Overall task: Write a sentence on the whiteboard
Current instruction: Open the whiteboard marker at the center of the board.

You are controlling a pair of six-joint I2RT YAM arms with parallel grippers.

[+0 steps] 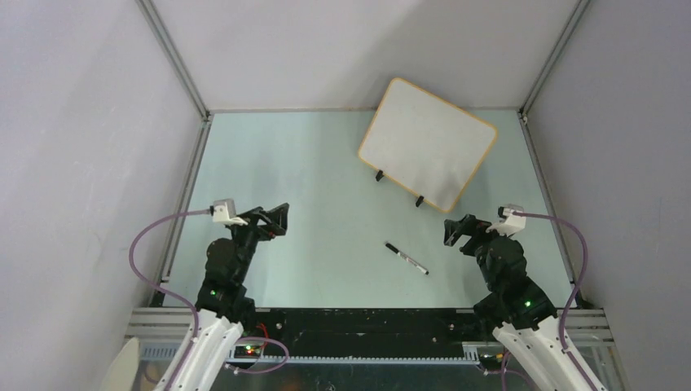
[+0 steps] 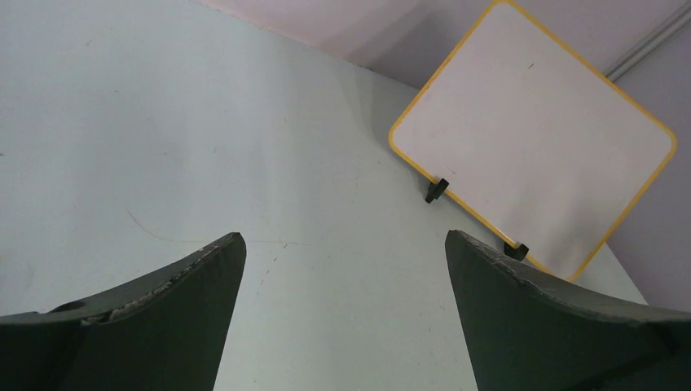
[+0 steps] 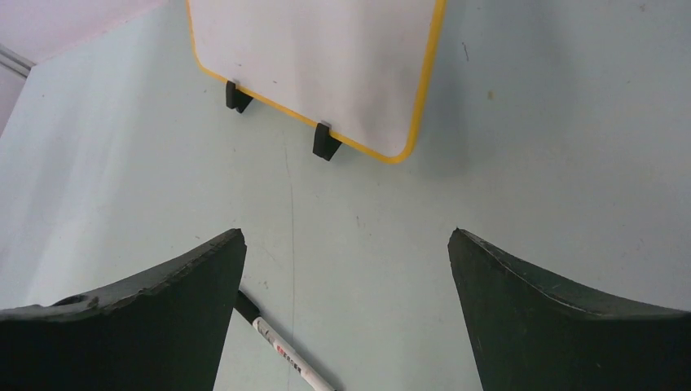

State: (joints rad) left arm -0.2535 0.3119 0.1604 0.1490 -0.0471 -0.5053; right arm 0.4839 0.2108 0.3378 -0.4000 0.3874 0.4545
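Observation:
The whiteboard (image 1: pixel 427 142) stands tilted on two black feet at the back right of the table; its face is blank and no sentence shows on it. It also shows in the left wrist view (image 2: pixel 534 138) and the right wrist view (image 3: pixel 314 61). A marker (image 1: pixel 407 258) with a black cap and white barrel lies flat on the table, in front of the board; it shows in the right wrist view (image 3: pixel 281 352) beside the left finger. My left gripper (image 1: pixel 279 217) is open and empty at the near left. My right gripper (image 1: pixel 453 230) is open and empty, right of the marker.
Grey enclosure walls with metal rails (image 1: pixel 175 57) bound the pale green table (image 1: pixel 326 187) on three sides. The arm bases and a black rail (image 1: pixel 358 322) lie along the near edge.

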